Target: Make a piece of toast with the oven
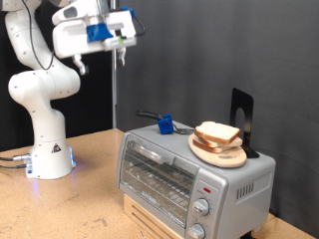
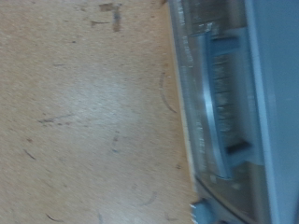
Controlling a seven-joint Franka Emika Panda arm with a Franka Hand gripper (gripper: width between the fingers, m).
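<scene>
A: Checking what's cut off first. The gripper [image 1: 122,48] sits high at the exterior view's top, thin fingers hanging down, spread apart; it is open. Nothing shows between the fingers.

B: Wrist view?

A: Blurry. Wooden table [image 2: 84,121] with scuffs, plus the oven [image 2: 229,103] seen from above, its door handle and front edge only; fingers don't show there. The rest of the oven runs off frame.

B: Arm pose?

A: White arm [image 1: 40,85] upright on its base at the exterior view's left, elbow bent, hand reaching toward the right, well above the oven [image 1: 194,174].

B: Toast?

A: Two pieces of toast [image 1: 216,132] lie stacked on a round wooden board [image 1: 219,153] on top of the oven. Oven door closed, rack visible through glass. Black stand [image 1: 242,118] just behind the board, blue clip [image 1: 164,123] on the oven's top.

B: Any writing?

A: None readable. Red mark by the knobs, too small.
</scene>
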